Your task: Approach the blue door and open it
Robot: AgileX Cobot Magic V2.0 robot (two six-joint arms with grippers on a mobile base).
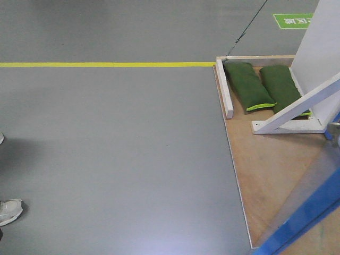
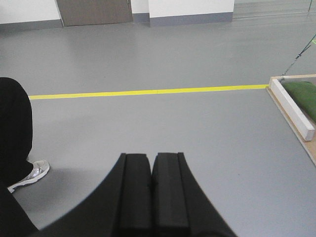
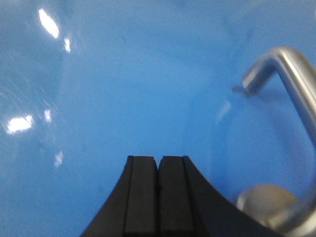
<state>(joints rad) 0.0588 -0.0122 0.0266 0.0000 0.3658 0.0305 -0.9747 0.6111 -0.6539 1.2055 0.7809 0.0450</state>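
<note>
The blue door [image 3: 123, 89] fills the right wrist view, glossy with light reflections. Its silver lever handle [image 3: 289, 79] curves down the right side, and a round silver lock [image 3: 269, 202] sits below it. My right gripper [image 3: 158, 159] is shut with nothing in it, close to the door face and left of the handle. In the front view only the door's blue lower edge [image 1: 303, 218] shows at the bottom right. My left gripper [image 2: 151, 157] is shut and empty, facing open grey floor.
A plywood base [image 1: 265, 164] carries a white panel [image 1: 319, 48] with a slanted white brace [image 1: 297, 109] and two green sandbags [image 1: 247, 85]. A yellow floor line [image 1: 106, 64] crosses the grey floor. A person's shoe [image 1: 9, 211] and dark leg [image 2: 15, 128] stand at left.
</note>
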